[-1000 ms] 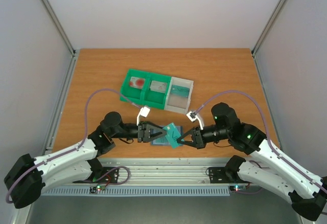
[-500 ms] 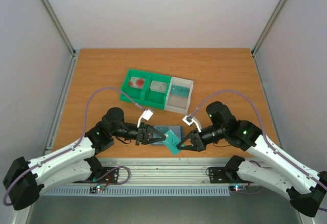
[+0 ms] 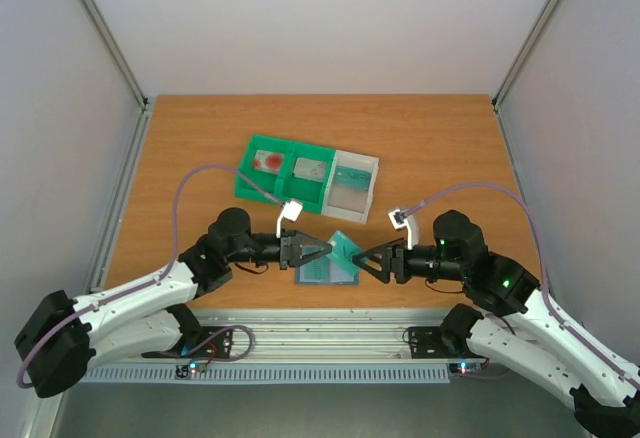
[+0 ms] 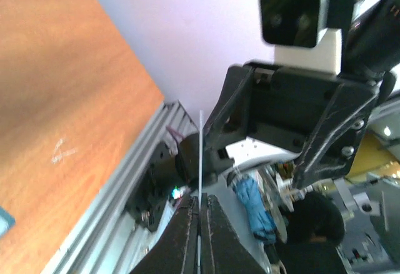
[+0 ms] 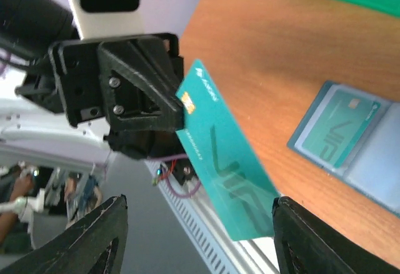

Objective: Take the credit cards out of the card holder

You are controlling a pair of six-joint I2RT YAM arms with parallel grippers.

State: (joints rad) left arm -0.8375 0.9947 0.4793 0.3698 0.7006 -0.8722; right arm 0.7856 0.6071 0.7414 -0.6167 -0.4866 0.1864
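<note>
Teal card [image 3: 344, 249] is clear of the holder [image 3: 322, 274], tilted in the air high above it. My left gripper [image 3: 306, 250] pinches it at one edge, fingers pressed together on it. My right gripper [image 3: 373, 261] is at the card's other end with fingers spread; can't tell whether they touch it. Holder lies open on the tabletop [image 3: 200, 138] near the front edge, between both grippers, with a second teal card [image 5: 340, 133] in one pocket. Further back, a green bin [image 3: 287, 169] holds a red-marked card [image 3: 266, 162] and a grey card [image 3: 311, 169] in separate compartments.
</note>
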